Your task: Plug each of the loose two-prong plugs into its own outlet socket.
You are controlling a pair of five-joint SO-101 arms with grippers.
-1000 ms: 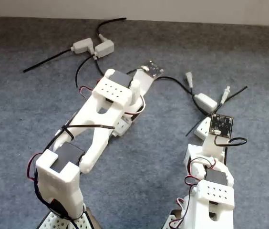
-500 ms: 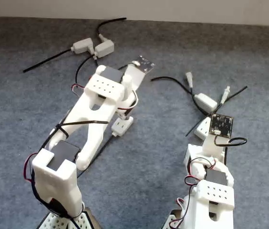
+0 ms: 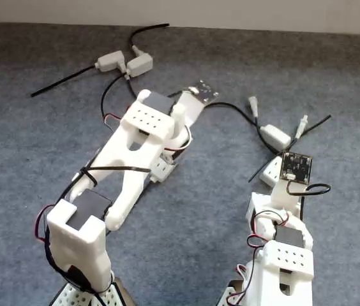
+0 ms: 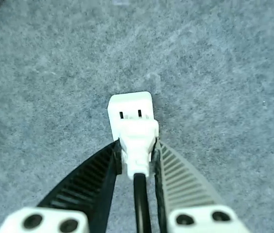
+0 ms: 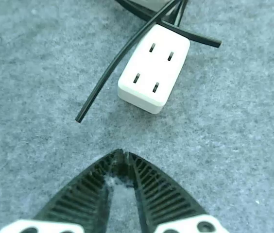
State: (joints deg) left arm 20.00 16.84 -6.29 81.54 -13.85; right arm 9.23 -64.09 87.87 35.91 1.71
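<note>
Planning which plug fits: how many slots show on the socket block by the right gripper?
4 on the block: two near the cords, two nearer the right gripper. None seem hidden.

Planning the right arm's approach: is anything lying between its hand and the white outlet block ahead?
Nothing visible: bare carpet separates the right hand from the outlet block. A black cord runs along the block's side, off the direct line.

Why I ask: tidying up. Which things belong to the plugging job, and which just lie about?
Job: plug in left fingers; outlet block; loose plugs with cords.
Just there: carpet; wall strip.
</note>
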